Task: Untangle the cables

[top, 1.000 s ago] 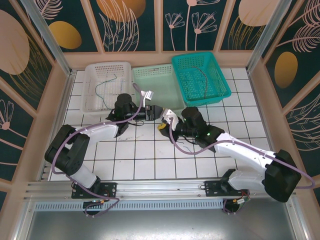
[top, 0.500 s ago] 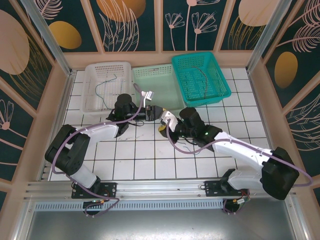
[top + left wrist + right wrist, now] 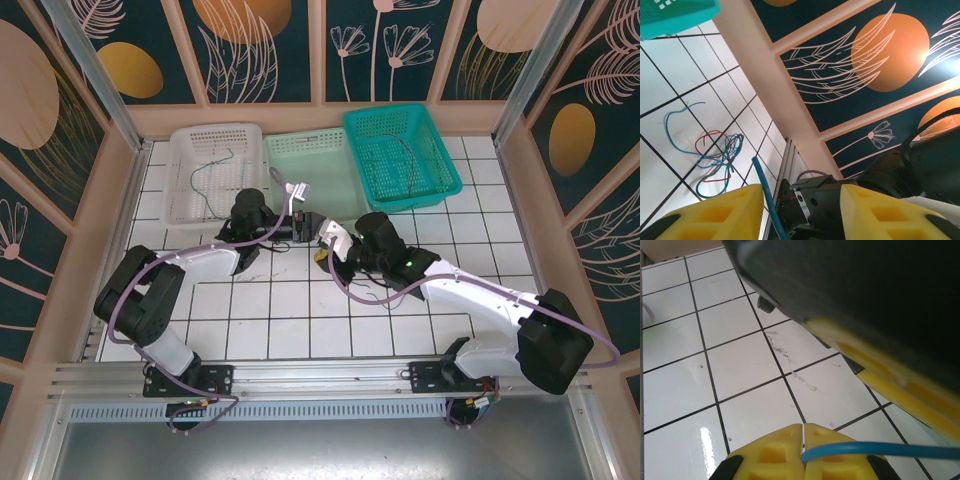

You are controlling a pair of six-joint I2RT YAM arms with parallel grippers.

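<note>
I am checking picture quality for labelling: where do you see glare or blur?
Right wrist view: white glare on a tile, and the dark shape above is blurred. Left wrist view: the near yellow fingers look soft, the cable tangle is sharp. Top view: even light.

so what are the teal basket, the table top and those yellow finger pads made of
Teal basket: likely moulded plastic, by its even grid of holes.
Table top: glossy white tile or tile-look sheet, by the glare and dark lines.
Finger pads: matte yellow plastic or rubber, moulded pockets.
</note>
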